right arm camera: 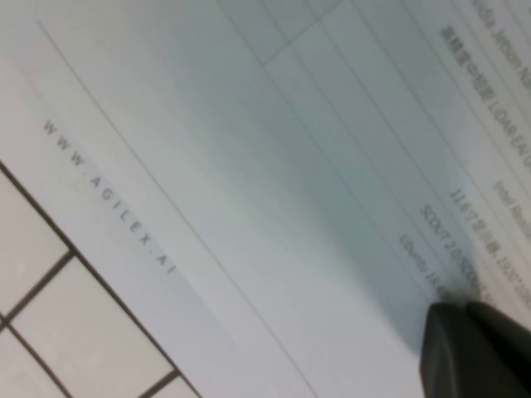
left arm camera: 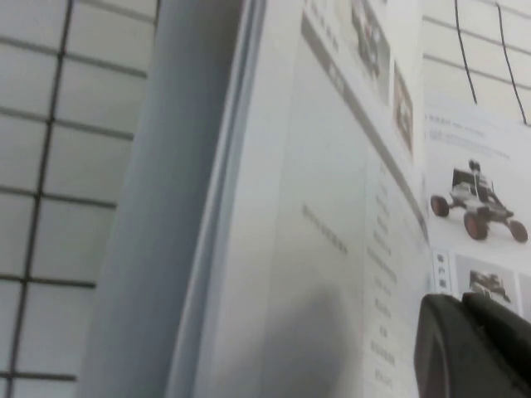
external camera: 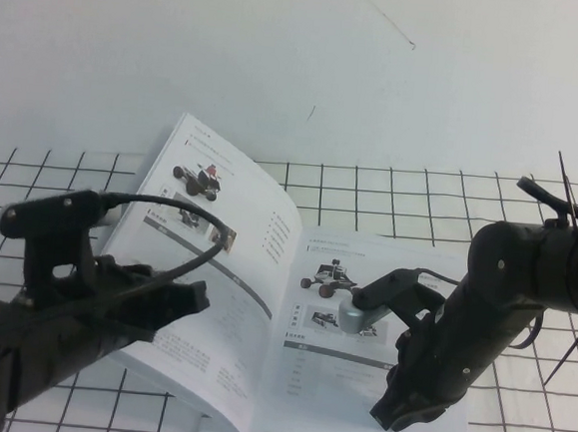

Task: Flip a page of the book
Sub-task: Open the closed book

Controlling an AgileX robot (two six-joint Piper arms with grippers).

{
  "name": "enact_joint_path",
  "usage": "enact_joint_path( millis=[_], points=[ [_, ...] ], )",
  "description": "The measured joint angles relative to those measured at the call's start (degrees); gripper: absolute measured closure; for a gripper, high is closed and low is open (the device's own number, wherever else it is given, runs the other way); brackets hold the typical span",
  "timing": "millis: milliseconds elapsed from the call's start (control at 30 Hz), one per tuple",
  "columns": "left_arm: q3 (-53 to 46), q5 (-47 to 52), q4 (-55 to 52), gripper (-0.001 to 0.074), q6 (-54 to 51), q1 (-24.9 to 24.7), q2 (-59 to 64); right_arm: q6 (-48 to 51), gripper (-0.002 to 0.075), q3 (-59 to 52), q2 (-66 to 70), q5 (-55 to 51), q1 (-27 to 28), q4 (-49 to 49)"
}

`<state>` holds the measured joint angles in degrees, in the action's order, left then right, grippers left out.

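Observation:
The book lies open on the gridded table, with printed pages showing small wheeled robots. Its left page rises at a slant toward the back left. My left gripper hovers at the left page's outer part, its fingers closed together and empty; in the left wrist view it sits near the fold between the pages. My right gripper points down onto the lower right page, shut, with its tips touching the paper by lines of print.
The white tabletop with black grid lines surrounds the book. A plain white wall stands behind. A black cable loops over the left arm. Thin black ties stick up from the right arm.

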<state>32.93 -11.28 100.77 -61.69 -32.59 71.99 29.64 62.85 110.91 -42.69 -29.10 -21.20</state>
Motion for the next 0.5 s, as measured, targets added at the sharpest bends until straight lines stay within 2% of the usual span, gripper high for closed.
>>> enact_joint_path(
  millis=[133, 267, 400, 500],
  points=[
    [0.0, -6.6, 0.0, 0.0737, -6.0, -0.7, -6.1, -0.1, 0.0724, 0.0, 0.0, 0.0, 0.0, 0.8],
    [-0.2, -8.6, 0.0, 0.0737, -8.0, -0.7, -12.2, -0.1, 0.0724, 0.0, -0.2, 0.0, 0.0, 2.1],
    [-0.2, -3.8, 0.0, 0.0737, -8.2, -0.7, -14.8, -0.1, 0.0724, 0.0, -0.3, 0.0, 0.0, 2.4],
    [0.0, 4.1, 0.0, 0.0737, -7.9, -0.7, -13.3, -0.1, 0.0724, 0.0, -0.3, 0.0, 0.0, 2.6]
  ],
)
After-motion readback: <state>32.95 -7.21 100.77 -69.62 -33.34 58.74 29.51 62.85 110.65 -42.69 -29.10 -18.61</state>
